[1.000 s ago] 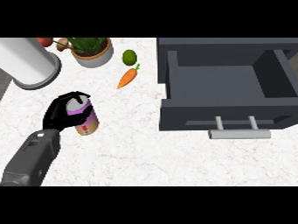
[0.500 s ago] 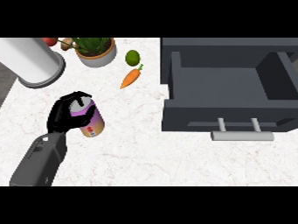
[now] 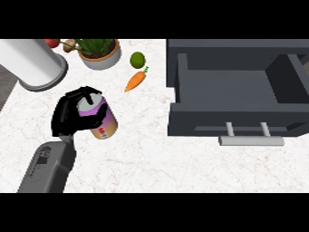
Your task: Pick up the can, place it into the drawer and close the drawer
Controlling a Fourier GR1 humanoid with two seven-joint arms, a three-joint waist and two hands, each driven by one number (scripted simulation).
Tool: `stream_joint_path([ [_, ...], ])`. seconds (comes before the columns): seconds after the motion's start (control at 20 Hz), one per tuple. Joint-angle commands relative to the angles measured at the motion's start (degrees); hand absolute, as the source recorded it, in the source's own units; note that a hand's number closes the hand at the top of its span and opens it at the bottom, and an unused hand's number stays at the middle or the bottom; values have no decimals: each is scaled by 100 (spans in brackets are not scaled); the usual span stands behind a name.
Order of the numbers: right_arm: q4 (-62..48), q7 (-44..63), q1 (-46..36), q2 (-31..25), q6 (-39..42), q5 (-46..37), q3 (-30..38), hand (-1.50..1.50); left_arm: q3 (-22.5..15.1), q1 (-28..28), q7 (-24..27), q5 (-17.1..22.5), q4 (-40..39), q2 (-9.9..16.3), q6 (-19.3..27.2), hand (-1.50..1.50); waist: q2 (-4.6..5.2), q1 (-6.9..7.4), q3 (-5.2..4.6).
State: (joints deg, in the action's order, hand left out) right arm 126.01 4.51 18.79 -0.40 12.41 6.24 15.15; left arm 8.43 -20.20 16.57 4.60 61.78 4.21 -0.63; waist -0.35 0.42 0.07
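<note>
The can (image 3: 100, 118), purple at its top with a tan lower part and a grey lid, is held at the left of the white counter. My left hand (image 3: 68, 114) is shut on it, black fingers curled round its upper part. I cannot tell whether the can touches the counter. The dark grey drawer (image 3: 183, 113) stands pulled open at the right, its inside bare, with a pale bar handle (image 3: 252, 140) on its front. The can is well left of the drawer's front wall. Only a tiny black bit of my right hand shows, at the right edge.
A white cylinder (image 3: 30, 63) stands at the back left. Beside it is a potted plant (image 3: 99, 53). A lime (image 3: 138, 59) and a carrot (image 3: 136, 80) lie between the plant and the drawer. The counter's left edge (image 3: 2, 113) runs close to my forearm.
My left hand has moved a little to the right and slightly away from me with the can in it. The drawer stays open as before.
</note>
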Motion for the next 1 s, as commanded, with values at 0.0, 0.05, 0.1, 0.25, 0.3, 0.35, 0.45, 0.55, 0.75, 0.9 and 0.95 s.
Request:
stream_joint_path([
  [0.0, -143, -168, -65, 38, -177, -179, -241, -150, -376, -96, -678, -216, 832, -162, 364, 150, 21, -40, -3],
  [0.05, 223, 175, -45, 38, -171, -35, -131, -150, -561, -47, -884, -296, 1251, -364, 550, 150, 10, -31, -3],
  [0.1, 52, 53, -13, 39, -216, -93, -220, -150, -581, -226, -1114, -290, 1332, -334, 566, 150, 16, -42, -3],
  [0.25, 258, 361, -136, -86, -84, 88, 2, -150, -712, -508, -1698, -373, 1609, -271, 607, 150, 25, -63, -5],
  [0.3, 107, 61, 86, -57, 62, 166, 108, -150, -937, -469, -1904, -468, 2042, -413, 966, 150, 16, -64, -3],
  [0.35, 162, 268, -92, -133, -9, 203, 154, -150, -948, -818, -1996, -395, 1733, -415, 951, 150, 26, -82, -5],
  [0.45, -180, -148, 33, 13, 72, 117, 122, -150, -937, -1252, -2426, -487, 1733, -417, 1062, 150, 28, -90, -2],
  [0.55, 22, 129, -103, -155, 26, 188, 258, -150, -1003, -1690, -2740, -557, 1680, -419, 1280, 150, 30, -102, -4],
  [0.75, -297, 37, -458, -109, -51, -54, 117, -150, -1452, -2132, -3130, -587, 1677, -420, 1693, 150, 34, -74, -4],
  [0.9, 261, 352, -239, 32, -140, 19, -46, -150, -1757, -2849, -2994, -511, 1074, -421, 2277, 150, 44, -168, -6],
  [0.95, 422, 462, -38, -68, -5, 227, 165, -150, -1925, -2855, -3461, -587, 1491, -421, 2346, 150, 26, -143, -5],
])
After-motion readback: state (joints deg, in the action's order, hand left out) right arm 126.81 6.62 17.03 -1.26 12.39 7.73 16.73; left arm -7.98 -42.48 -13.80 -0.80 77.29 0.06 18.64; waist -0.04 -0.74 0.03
